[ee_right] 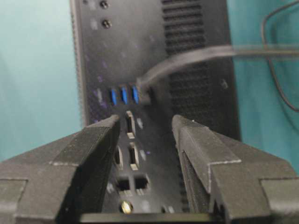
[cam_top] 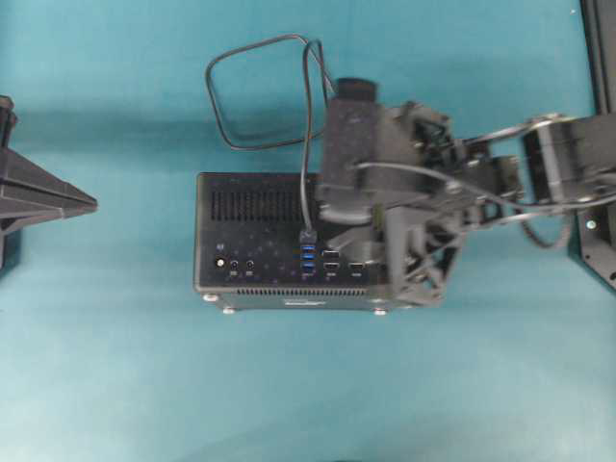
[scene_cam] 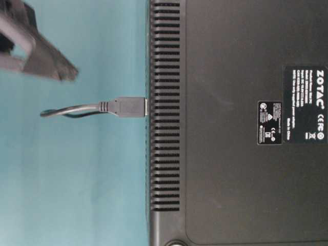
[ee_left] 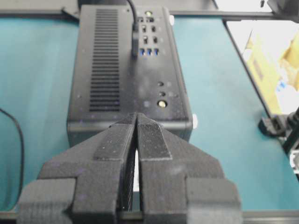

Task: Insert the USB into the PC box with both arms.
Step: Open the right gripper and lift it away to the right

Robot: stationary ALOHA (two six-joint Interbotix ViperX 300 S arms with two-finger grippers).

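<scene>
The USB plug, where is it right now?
In the overhead view the USB plug is near the middle of the PC box, at its port row beside the blue sockets.

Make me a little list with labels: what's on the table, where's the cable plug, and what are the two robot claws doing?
table: teal
PC box: black case lying flat, ports facing up
USB: plug sits at the box's row of blue sockets, seemingly plugged in
cable: loops away on the table behind the box
left gripper: shut, holding nothing, off the box's end
right gripper: open, empty, above the ports, not touching the plug
</scene>
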